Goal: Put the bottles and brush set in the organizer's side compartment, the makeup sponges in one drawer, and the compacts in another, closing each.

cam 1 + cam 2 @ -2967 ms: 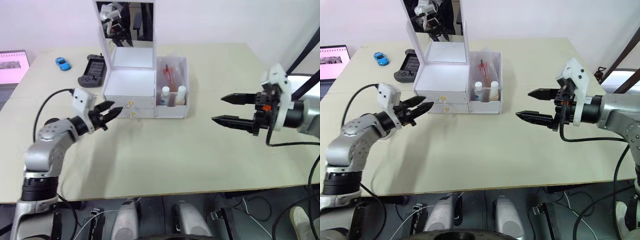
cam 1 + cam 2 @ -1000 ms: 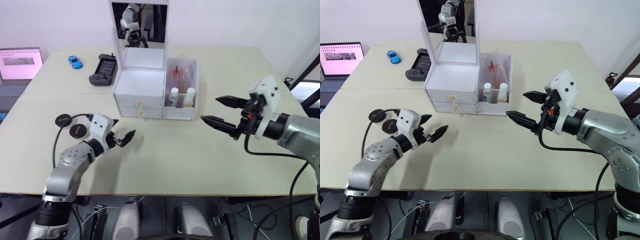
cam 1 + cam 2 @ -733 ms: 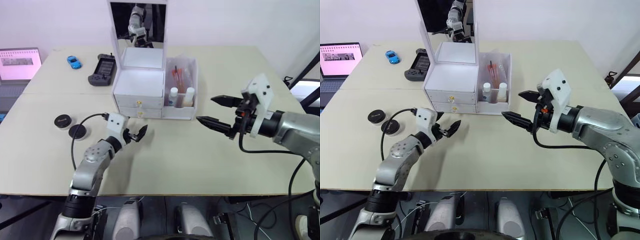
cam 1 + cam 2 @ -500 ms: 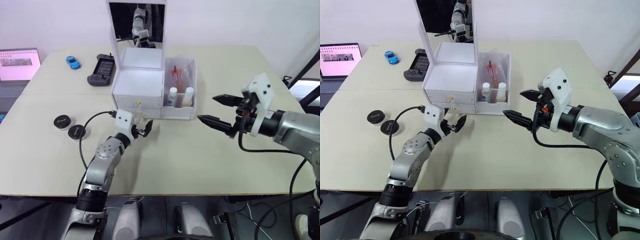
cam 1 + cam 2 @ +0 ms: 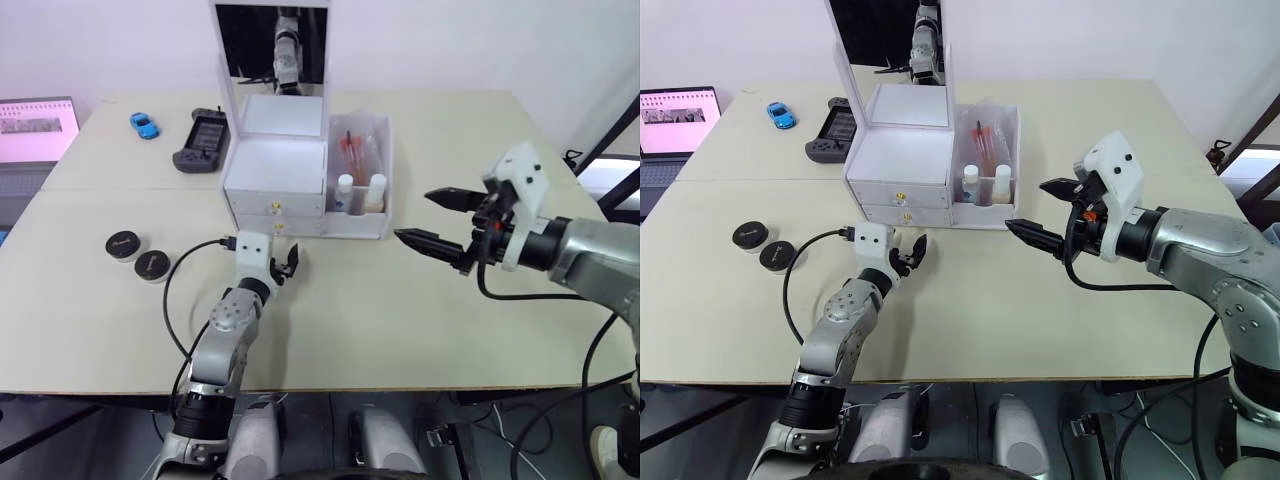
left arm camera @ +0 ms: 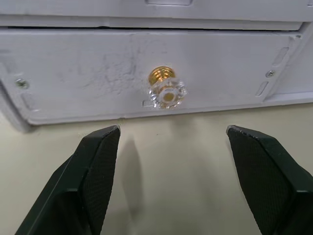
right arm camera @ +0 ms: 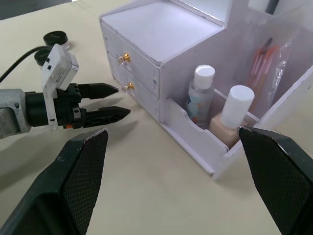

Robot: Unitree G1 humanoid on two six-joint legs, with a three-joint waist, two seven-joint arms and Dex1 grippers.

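my head cameras look down over the table [image 5: 400, 330]. my left wrist camera sits close before the organizer [image 5: 300, 180]; my right wrist camera shares it from farther off.

My left claw [image 6: 168, 171] has matt black fingers [image 6: 93, 174] with a fine grid texture, facing the organizer [image 5: 275, 180], whose white plastic drawer front looks scuffed and slightly rough. Its knob [image 6: 167, 89] is shiny gold metal with a clear, glossy faceted cap. The worktop [image 5: 400, 310] is smooth, matt beige, and the bottles [image 7: 215, 110] have smooth white plastic caps.
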